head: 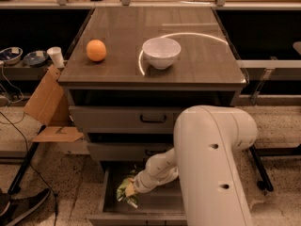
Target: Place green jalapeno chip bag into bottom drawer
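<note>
The green jalapeno chip bag (125, 190) is a small wrinkly green foil bag. It is low inside the open bottom drawer (157, 205), at its left side, on or just above the flat floor. My gripper (130, 190) is down in the drawer right against the bag's right side. My white arm reaches in from the right and fills the lower right of the view. I cannot tell whether the bag is still held.
The two upper drawers (153, 118) with black handles are closed. On the cabinet top sit an orange (96, 50) and a white bowl (161, 52). A cardboard box (47, 108) lies at the cabinet's left; cables and a shoe are on the floor.
</note>
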Robot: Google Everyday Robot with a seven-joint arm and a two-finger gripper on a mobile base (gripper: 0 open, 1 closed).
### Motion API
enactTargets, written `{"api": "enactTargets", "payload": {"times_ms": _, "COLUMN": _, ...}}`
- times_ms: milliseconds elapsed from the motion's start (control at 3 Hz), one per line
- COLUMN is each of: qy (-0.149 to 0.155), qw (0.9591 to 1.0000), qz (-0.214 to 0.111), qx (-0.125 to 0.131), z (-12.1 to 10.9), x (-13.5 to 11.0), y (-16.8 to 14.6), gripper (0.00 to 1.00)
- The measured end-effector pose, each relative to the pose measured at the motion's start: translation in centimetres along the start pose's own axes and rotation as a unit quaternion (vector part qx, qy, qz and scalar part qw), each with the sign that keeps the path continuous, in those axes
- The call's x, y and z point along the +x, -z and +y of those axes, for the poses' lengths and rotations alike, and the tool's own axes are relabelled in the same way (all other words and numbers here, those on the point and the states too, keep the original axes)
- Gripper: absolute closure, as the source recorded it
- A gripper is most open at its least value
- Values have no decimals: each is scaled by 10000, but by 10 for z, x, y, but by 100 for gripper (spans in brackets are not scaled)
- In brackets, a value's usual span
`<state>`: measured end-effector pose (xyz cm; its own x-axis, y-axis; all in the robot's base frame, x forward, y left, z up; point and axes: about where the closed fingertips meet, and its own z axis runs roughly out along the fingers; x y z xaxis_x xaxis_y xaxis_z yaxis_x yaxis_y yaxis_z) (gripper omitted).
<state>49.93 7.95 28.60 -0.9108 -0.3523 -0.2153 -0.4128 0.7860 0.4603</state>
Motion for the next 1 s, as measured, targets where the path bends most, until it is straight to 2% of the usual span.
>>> {"api": "enactTargets", "payload": {"times_ms": 333, "qy": -328, "qw": 9994, "qz": -79, "qx": 113, "z": -18, "x": 3, "y": -2, "gripper": 50}}
{"api": "enactTargets", "payload": {"times_ms": 1000, "qy": -560, "qw": 9981, "qz": -262, "qx": 53, "z": -24, "x": 7, "y": 12, "gripper": 4}}
